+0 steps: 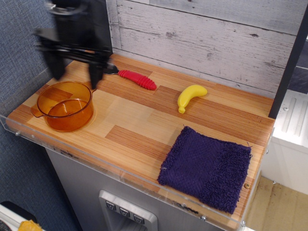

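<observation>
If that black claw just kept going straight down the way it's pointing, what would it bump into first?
Probably the orange pot: the gripper hangs open, fingers down, above its back rim. Blur and depth leave this unsure; it could instead meet the table just behind.

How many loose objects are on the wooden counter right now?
4: orange pot front left under the open gripper; red-handled spoon at the back; yellow banana right of it; purple cloth front right. None appears hidden.

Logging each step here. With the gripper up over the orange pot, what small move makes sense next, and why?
Probably a short descent: the gripper, blurred, fingers apart and empty, hangs above the orange pot near its back rim, not touching.
</observation>
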{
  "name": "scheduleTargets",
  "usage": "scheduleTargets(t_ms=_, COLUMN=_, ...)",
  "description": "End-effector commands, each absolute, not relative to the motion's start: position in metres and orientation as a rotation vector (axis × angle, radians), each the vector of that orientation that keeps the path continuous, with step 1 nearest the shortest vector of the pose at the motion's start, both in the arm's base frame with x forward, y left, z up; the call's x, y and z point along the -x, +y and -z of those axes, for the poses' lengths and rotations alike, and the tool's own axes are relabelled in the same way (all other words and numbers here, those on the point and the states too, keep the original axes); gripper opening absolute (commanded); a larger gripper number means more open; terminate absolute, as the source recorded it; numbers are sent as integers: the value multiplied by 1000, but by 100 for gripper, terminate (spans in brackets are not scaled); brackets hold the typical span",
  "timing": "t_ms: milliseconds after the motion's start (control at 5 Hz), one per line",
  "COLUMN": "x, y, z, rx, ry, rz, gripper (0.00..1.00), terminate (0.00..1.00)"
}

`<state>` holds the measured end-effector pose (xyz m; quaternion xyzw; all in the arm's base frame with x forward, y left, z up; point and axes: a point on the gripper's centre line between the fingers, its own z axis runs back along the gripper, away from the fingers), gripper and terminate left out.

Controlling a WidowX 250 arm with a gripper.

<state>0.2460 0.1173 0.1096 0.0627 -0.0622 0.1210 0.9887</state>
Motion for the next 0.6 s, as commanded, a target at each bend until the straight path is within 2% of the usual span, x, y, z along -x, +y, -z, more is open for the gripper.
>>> scheduleTargets(t_ms=0, x=-216, y=134, z=-115, rx=-138, ry=-173, rz=-279, gripper=100, terminate=0)
scheduleTargets(t_ms=200, x=-216, y=134, z=-115, rx=-138, ry=-173, rz=-279, gripper=100, terminate=0)
scheduleTargets(t_ms=400, x=-216, y=134, z=-115, rx=-138, ry=-173, rz=-279, gripper=100, terminate=100)
